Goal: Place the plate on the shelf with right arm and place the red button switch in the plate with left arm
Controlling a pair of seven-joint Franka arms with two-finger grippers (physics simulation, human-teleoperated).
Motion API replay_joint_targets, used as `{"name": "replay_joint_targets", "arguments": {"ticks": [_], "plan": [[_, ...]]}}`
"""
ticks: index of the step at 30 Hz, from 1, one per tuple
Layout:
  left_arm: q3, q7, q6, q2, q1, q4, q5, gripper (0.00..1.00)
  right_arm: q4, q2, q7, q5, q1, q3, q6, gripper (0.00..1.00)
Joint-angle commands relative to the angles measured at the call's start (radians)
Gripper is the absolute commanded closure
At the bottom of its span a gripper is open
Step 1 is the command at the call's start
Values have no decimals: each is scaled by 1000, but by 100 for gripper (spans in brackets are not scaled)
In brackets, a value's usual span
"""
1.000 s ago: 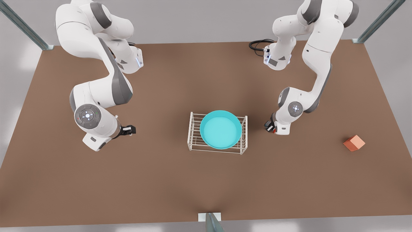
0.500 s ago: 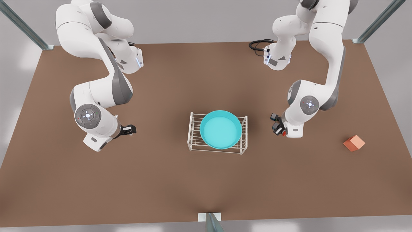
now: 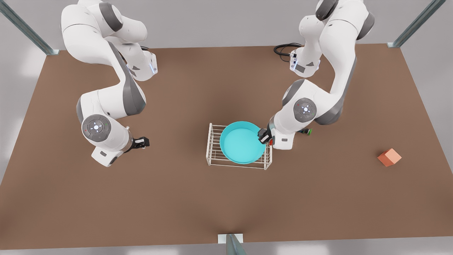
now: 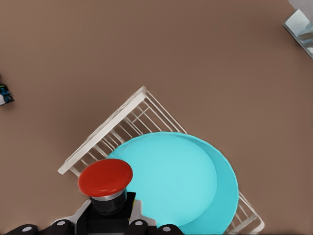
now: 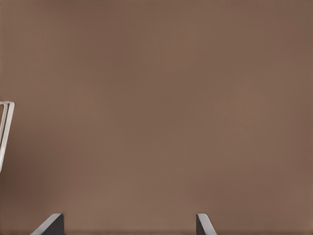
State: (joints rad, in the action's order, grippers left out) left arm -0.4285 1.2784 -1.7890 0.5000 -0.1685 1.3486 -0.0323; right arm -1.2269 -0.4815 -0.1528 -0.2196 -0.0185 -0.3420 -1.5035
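The turquoise plate [image 3: 242,143] lies on top of the white wire shelf [image 3: 213,142] in the middle of the table. My left gripper [image 3: 264,136] hangs over the plate's rim on the front view's right, shut on the red button switch [image 3: 270,142]. In the left wrist view the switch's red cap [image 4: 105,177] stands above the edge of the plate [image 4: 176,181] and the shelf [image 4: 110,129]. My right gripper [image 3: 143,142] waits low over the table at the front view's left, open and holding nothing [image 5: 128,225]. A corner of the shelf [image 5: 5,127] is in the right wrist view.
A like switch with a green cap [image 3: 307,131] sits on the table behind the left arm. An orange cube [image 3: 389,157] lies far on the front view's right. A black cable [image 3: 283,49] loops at the left arm's base. Bare brown table surrounds the shelf.
My left gripper has lifted the red button switch off the table and carried it toward the front view's left, to the plate's rim. The green-capped switch now shows. The right arm stayed still.
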Motion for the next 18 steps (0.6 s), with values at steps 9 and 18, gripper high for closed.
{"name": "replay_joint_targets", "arguments": {"ticks": [9,18], "plan": [[4,469,-108,129,-134,-45,25,51,1,0,12,2,0,1,-1,0],[5,179,118,97,-28,-71,189,0,1,-2,12,2,0,0,-3,0]]}}
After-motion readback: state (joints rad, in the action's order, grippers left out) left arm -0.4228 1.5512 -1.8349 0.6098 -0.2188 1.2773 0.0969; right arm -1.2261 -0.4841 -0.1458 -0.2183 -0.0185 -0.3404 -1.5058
